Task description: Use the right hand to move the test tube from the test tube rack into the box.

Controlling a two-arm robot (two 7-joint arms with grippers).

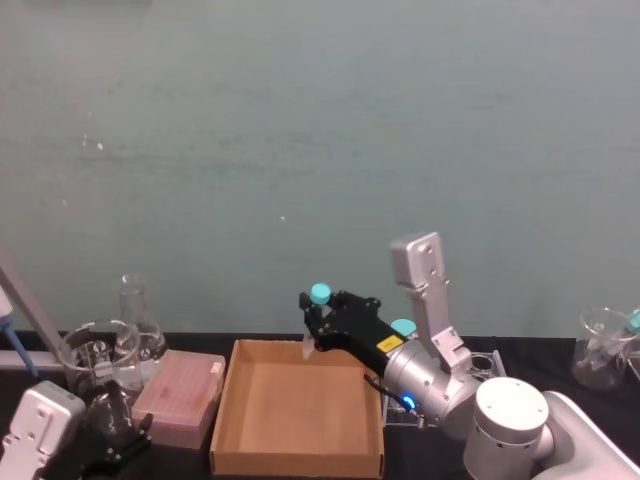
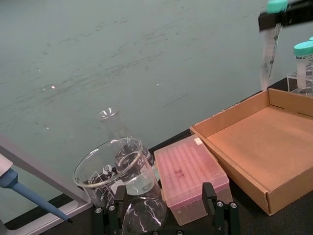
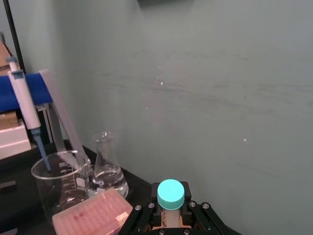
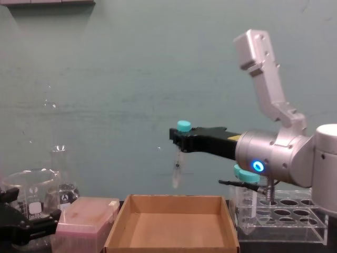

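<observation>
One test tube (image 4: 177, 169), neck hidden, hangs from right pincer (image 4: 179, 136).

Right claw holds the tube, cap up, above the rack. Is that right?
No. The right claw holds the tube, cap up, above the box, left of the rack; the chest view shows it. The left claw sits parked by the beaker.

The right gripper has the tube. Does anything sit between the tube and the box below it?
Nothing visible does. The right gripper holds the test tube tip-down above the box near its far wall; open air lies below the tip, and the test tube rack stands off to the right.
</observation>
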